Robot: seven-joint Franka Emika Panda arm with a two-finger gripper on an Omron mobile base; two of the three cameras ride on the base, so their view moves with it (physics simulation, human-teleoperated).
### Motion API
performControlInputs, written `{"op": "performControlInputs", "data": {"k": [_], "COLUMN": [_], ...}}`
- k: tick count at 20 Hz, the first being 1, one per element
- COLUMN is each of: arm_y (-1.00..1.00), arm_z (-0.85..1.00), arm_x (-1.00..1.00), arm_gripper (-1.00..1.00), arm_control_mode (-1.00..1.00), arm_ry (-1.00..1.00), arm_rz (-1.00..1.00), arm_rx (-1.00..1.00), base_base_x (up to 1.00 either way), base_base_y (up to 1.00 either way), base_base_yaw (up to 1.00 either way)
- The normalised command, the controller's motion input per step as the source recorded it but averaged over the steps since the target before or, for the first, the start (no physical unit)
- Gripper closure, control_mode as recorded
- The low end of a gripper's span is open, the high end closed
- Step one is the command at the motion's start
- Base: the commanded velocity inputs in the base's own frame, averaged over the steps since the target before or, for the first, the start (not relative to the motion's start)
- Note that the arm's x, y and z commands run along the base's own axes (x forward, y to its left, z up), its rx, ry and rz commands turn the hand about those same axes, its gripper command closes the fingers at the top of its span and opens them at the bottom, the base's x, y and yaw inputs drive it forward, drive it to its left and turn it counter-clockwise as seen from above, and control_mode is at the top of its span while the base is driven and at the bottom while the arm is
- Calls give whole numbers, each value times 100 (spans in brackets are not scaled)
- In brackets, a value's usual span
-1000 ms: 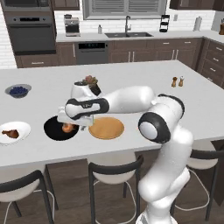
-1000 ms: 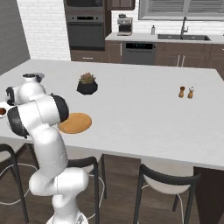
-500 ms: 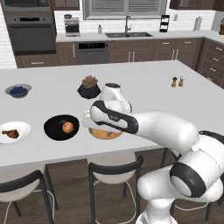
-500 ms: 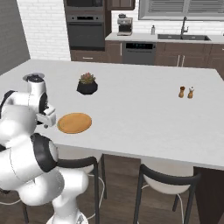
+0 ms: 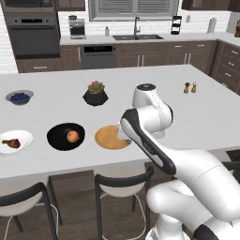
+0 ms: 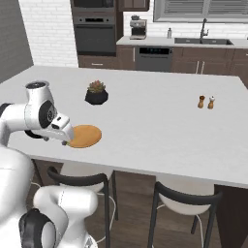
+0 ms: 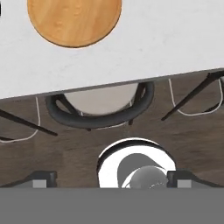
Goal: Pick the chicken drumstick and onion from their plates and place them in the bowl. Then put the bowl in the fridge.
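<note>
From the left base view, the onion (image 5: 72,136) sits inside the black bowl (image 5: 58,140) on the counter (image 5: 56,108). The drumstick (image 5: 11,143) lies on the white plate (image 5: 21,137), left of the bowl; the wooden plate (image 5: 108,138) is right of it.

From the right base view, the wooden plate (image 6: 87,136) lies near the counter's front edge, in front of the potted plant (image 6: 97,92).

In the hand view, the gripper (image 7: 111,180) is spread wide, holding nothing, above a stool (image 7: 100,105) beside the wooden plate (image 7: 74,19).

No text, label, brand, number or sign could be read on any surface, appliance or object in these views
</note>
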Motion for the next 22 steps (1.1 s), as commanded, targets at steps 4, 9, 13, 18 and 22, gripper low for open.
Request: {"op": "performControlInputs", "data": {"k": [4,9,13,18,22], "arm_y": [-85,-67,-18,-8,0], "arm_z": [56,45,32,14,0], "arm_x": [-42,-20,-51,-40,0], "arm_gripper": [-100,-100,-100,-100,-100], "arm_control_mode": [-100,-100,-100,100,100], "arm_ry": [0,5,-7,0,0], "arm_rz": [19,13,1,0,0], "arm_rx": [-18,4,12,7,0], "base_base_x": [0,0,0,-6,-38], "base_base_y": [0,0,0,0,58], "base_base_yaw": [0,0,0,0,0]}}
